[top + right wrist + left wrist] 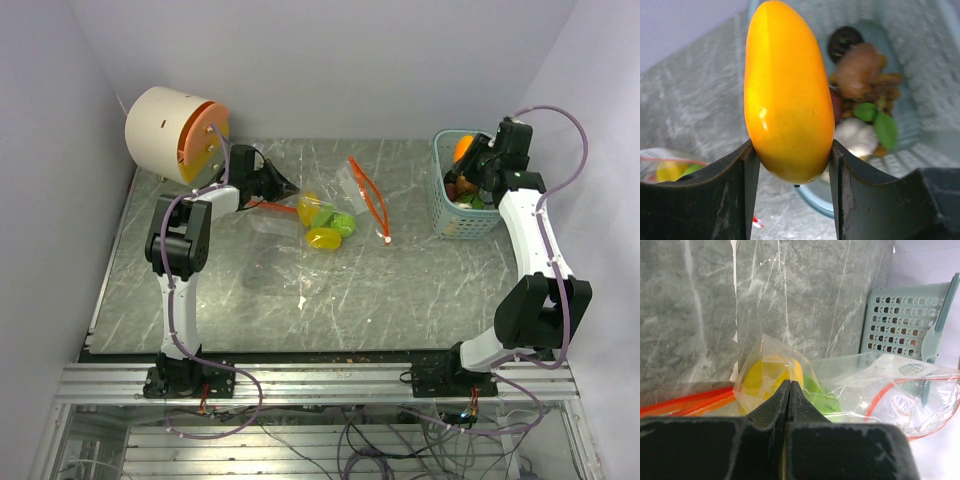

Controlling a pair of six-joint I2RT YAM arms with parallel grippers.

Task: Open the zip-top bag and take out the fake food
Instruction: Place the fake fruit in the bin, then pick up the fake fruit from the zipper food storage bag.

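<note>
The zip-top bag [345,185] lies crumpled mid-table, its red-orange zip strip [372,205] curling over the right side. Yellow [322,237] and green [343,224] fake food pieces show through the film. My left gripper [285,187] is at the bag's left end, jaws pressed together on the thin film [790,382], with a yellow piece [765,377] just beyond the tips. My right gripper [468,160] hovers over the teal basket [440,195], shut on an orange mango-like fruit [787,90]. Brown, white and green pieces [860,70] lie in the basket.
A cream cylinder with an orange face [170,130] stands at the back left corner, close behind the left arm. White walls enclose the table on three sides. The basket [900,320] sits against the right wall.
</note>
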